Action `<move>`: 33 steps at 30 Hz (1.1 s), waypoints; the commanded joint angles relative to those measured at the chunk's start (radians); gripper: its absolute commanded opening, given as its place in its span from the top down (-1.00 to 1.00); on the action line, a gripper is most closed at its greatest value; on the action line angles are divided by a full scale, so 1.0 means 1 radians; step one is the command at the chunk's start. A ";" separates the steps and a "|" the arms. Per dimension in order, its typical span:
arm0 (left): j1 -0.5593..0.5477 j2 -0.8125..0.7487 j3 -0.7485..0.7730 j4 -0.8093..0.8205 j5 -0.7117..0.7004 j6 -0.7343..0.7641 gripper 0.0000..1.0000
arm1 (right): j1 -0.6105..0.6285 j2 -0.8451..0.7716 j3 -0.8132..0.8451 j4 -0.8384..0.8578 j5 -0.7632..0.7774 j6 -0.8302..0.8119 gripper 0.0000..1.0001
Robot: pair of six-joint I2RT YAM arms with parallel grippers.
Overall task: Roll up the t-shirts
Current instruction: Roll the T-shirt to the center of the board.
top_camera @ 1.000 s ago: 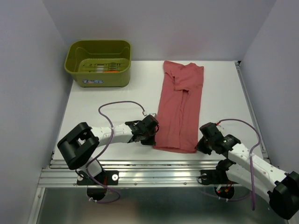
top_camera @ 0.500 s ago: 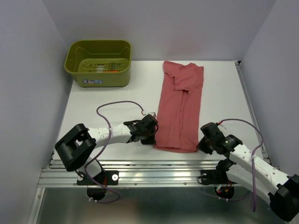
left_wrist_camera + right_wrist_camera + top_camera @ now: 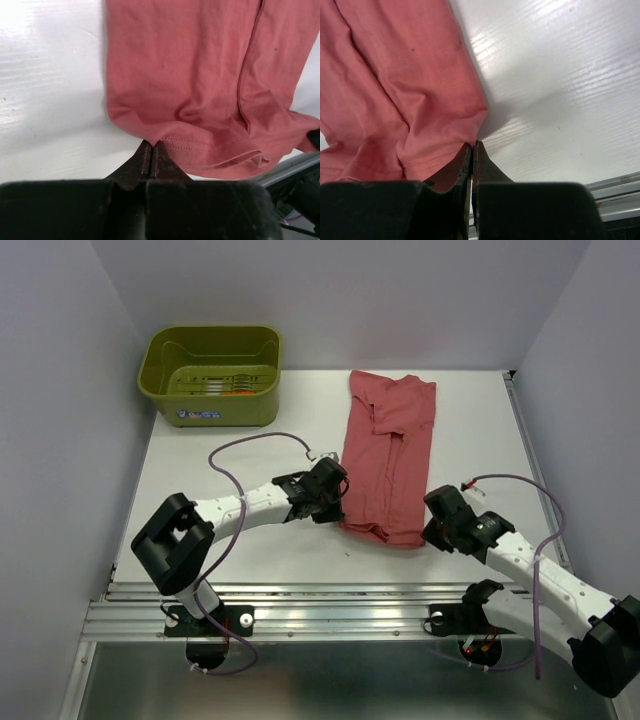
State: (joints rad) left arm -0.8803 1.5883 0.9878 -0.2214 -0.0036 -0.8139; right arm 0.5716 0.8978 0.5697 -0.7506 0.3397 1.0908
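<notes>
On the white counter (image 3: 180,470), right of the middle, a muted rose-red cloth t-shirt (image 3: 388,455) lies folded lengthwise into a narrow strip, collar end far from the arms and hem end near them. To my eye the rolling is only at its first step: the strip is ready, the near hem is puckered and bunched at both corners, but no turn of roll has formed, so the whole length is left to roll. An olive-green plastic basket (image 3: 212,375) sits at the far left corner, well apart from the shirt; a speck of orange shows inside it, too small for me to tell what it is.

Both arms reach low and inward, flanking the hem. The left fingers (image 3: 151,152) are pressed tight together on the left hem corner, the stitched edge gathered at their tips. The right fingers (image 3: 471,150) are likewise pinched together on the right corner, with bare counter just beside them.
</notes>
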 commanded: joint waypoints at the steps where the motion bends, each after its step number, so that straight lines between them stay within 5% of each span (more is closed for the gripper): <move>1: 0.026 0.021 0.067 -0.033 -0.052 0.004 1.00 | 0.008 0.027 0.061 0.017 0.096 -0.023 0.99; 25: 0.087 0.119 0.143 0.004 -0.068 0.062 1.00 | 0.008 0.222 0.108 0.177 0.166 -0.097 0.99; 28: 0.090 0.131 0.158 -0.004 -0.076 0.073 0.95 | 0.008 0.243 0.130 0.194 0.189 -0.115 0.58; 30: 0.092 0.134 0.173 -0.022 -0.096 0.079 0.56 | 0.008 0.244 0.165 0.191 0.206 -0.144 0.20; 32: 0.092 0.104 0.170 -0.027 -0.111 0.079 -0.12 | 0.008 0.198 0.186 0.192 0.206 -0.169 -0.01; 33: 0.092 0.085 0.163 -0.024 -0.122 0.078 -0.15 | -0.001 0.176 0.188 0.191 0.202 -0.176 -0.07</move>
State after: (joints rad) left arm -0.7959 1.7336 1.1179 -0.2310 -0.0624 -0.7528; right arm 0.5716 1.1465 0.6876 -0.6098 0.4831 0.9642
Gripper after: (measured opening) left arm 0.489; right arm 0.474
